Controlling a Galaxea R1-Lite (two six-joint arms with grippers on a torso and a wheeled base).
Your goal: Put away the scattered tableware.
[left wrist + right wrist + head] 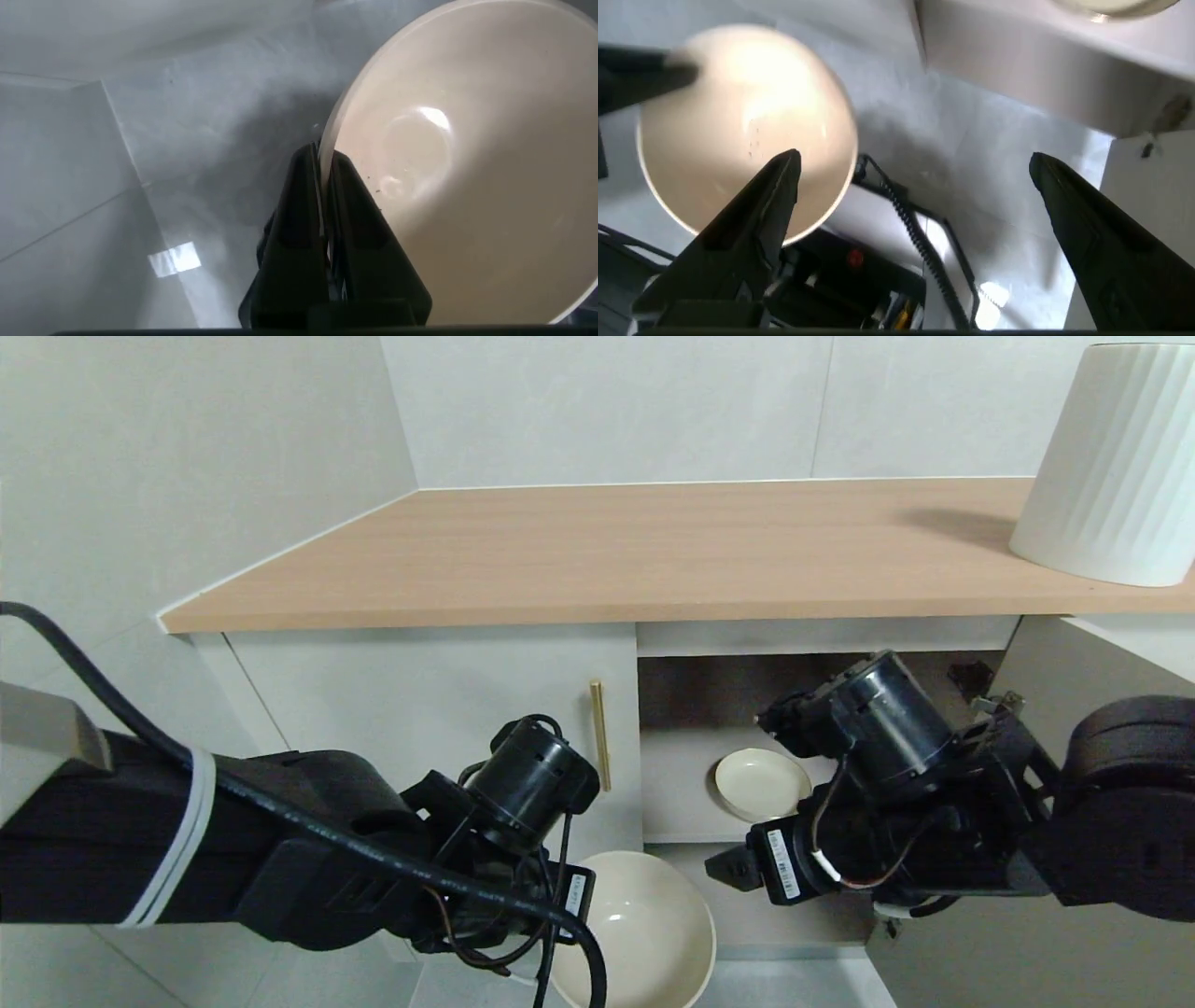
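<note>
A large cream bowl (639,933) hangs low in front of the cabinet, held by its rim in my left gripper (324,173), which is shut on it. The same bowl (747,177) shows beyond my right gripper (910,177), whose fingers (761,224) stand wide open with nothing between them. The right arm sits before the open cabinet compartment (822,691). A small cream plate (761,782) rests on the shelf inside, also seen as a plate edge (1106,7).
A wooden countertop (653,551) spans above the cabinet, with a white ribbed container (1116,467) at its right end. The left cabinet door (420,719) is closed, with a brass handle (599,735). The right door (1102,653) stands open. Grey tiled floor lies below.
</note>
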